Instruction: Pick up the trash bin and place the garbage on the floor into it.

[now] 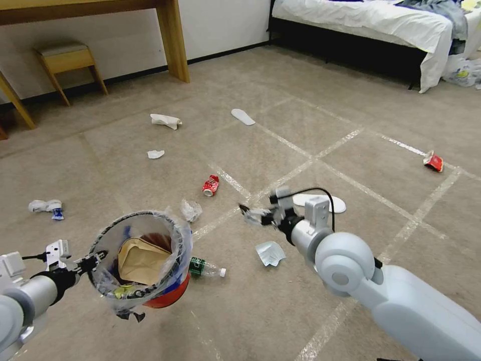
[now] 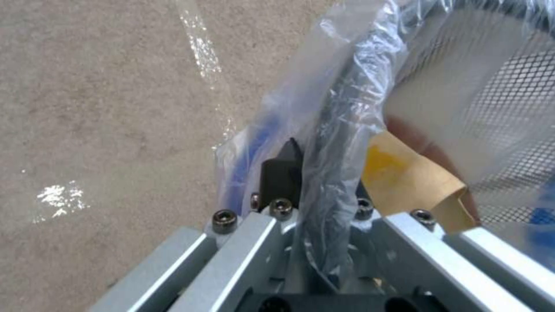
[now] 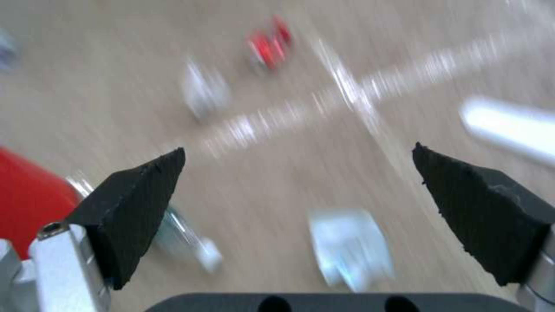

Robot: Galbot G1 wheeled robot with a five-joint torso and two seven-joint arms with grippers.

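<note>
Gripping the trash bin (image 1: 143, 260) rim, left hand (image 1: 95, 259) clenched; right hand (image 1: 258, 213) released above tissue (image 1: 270, 253)

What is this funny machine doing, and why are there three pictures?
It is a robot with two arms, tidying a bedroom floor. The big picture comes from a camera on its head, looking down. The other two come from little cameras on its wrists.

The left gripper is pinching the rim of a red trash bin lined with a plastic bag, holding it up off the floor. A brown paper bag is already inside.

The right gripper is open and holds nothing. It hangs above the carpet. Below it lie a crumpled white wrapper, a clear plastic bottle and a crushed red can. A white slipper and tissues lie farther away.
</note>
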